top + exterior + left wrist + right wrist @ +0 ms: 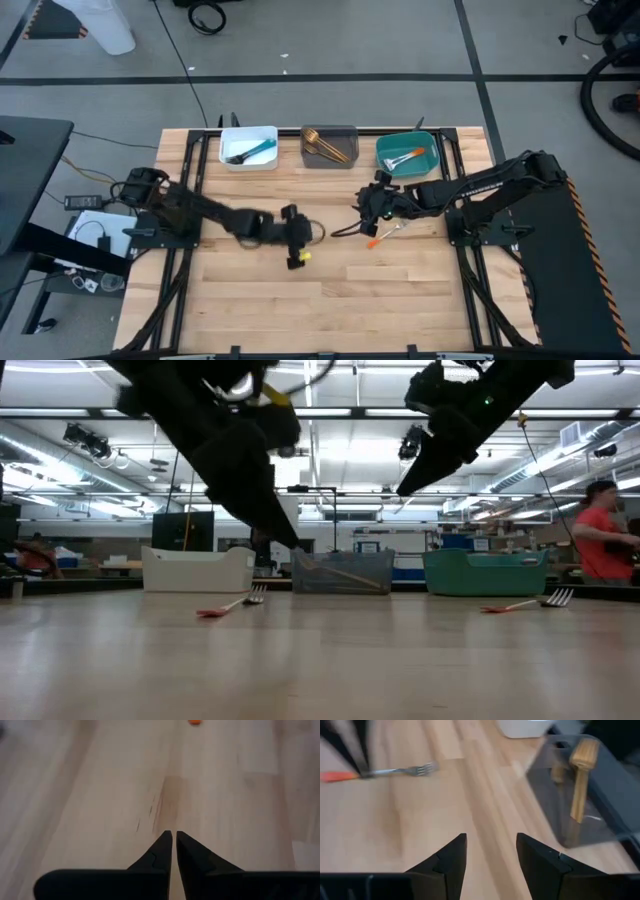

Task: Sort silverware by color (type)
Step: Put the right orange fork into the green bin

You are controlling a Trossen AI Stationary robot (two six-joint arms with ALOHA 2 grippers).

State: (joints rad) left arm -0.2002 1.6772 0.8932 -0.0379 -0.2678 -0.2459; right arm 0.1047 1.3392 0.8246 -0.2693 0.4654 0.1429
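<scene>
From overhead I see three bins in a row: white bin point(249, 147) with blue-handled silverware point(250, 153), grey bin point(330, 146) with gold pieces point(326, 146), teal bin point(407, 154) with an orange-handled piece. One orange-handled fork point(384, 236) lies flat on the wooden surface point(330, 290), just beside my right fingers point(372, 210) and well apart from the left fingers point(296, 258).

My left wrist view adds what overhead can't: the left fingers point(173, 851) are clenched, the dark pointed tips nearly touching, empty over pale planks. My right wrist view shows the right fingers point(490, 851) released, wide apart, nothing between them; beyond them a slim metal fork with an orange handle point(380, 771), and the smooth translucent-walled grey bin holding a gold handle point(581, 777).

The low view shows two forks lying flat
</scene>
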